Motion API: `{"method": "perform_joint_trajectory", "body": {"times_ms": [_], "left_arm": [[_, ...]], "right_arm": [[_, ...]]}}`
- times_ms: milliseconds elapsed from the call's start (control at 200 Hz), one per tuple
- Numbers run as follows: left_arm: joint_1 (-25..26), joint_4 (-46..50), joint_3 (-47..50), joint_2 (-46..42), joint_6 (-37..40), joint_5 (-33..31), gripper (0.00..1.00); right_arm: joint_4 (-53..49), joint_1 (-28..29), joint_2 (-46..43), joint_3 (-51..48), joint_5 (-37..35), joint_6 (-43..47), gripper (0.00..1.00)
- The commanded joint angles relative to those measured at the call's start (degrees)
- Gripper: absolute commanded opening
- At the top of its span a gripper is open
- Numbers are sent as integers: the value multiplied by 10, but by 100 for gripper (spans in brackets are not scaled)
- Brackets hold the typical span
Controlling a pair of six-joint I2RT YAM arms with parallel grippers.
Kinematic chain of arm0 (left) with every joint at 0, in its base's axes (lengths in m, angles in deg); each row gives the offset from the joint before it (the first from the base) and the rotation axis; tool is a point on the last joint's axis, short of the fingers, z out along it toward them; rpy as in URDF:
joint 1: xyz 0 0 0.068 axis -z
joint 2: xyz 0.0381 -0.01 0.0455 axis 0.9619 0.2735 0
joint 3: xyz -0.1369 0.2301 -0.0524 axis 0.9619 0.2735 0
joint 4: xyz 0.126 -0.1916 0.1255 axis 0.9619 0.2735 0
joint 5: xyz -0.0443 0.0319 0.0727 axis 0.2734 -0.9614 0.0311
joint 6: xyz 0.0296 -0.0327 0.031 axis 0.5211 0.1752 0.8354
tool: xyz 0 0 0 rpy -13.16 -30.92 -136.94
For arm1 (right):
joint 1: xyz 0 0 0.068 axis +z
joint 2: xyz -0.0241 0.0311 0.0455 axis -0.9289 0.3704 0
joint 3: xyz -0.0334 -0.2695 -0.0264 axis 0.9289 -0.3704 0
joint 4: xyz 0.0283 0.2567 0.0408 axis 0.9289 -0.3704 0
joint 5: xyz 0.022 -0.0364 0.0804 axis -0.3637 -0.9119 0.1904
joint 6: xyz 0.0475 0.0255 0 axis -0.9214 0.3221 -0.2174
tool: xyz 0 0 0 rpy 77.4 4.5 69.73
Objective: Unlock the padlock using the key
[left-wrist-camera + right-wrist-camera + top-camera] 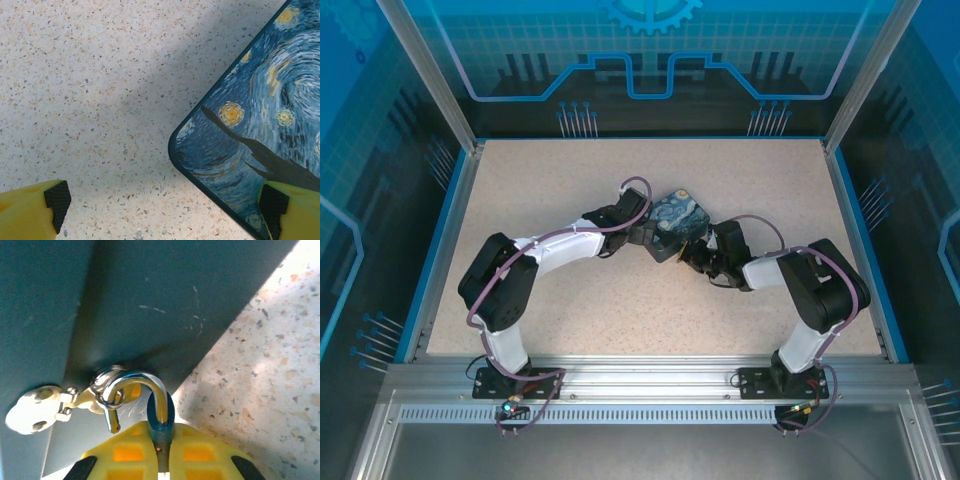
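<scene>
A speckled beige table (620,300) sits inside a blue-lit enclosure with an aluminium frame, and a dark-blue tin (672,222) printed with a swirling night sky stands near its middle, both arms reaching in to it. The left gripper (165,205) hangs with its jaws spread wide and holding nothing, one yellow finger over bare table, the other over a corner of the tin's lid. The right gripper (161,462) is closed tight on the teal body of the padlock (161,427), against the tin's side. Its metal shackle (137,380) loops through the ring of the tin's hasp (75,400), one leg seeming to end free beside the body
</scene>
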State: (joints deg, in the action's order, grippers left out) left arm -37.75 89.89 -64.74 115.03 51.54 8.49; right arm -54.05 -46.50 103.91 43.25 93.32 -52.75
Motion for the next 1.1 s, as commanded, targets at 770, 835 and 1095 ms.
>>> {"method": "perform_joint_trajectory", "body": {"times_ms": [770, 835, 1095], "left_arm": [[11, 32, 24, 29, 20, 11, 96], [11, 33, 24, 28, 18, 12, 96], [12, 34, 18, 31, 19, 13, 96]], "right_arm": [[109, -68, -1, 0, 15, -76, 0], [99, -86, -10, -6, 19, -71, 0], [43, -106, -41, -11, 30, -30, 0]]}}
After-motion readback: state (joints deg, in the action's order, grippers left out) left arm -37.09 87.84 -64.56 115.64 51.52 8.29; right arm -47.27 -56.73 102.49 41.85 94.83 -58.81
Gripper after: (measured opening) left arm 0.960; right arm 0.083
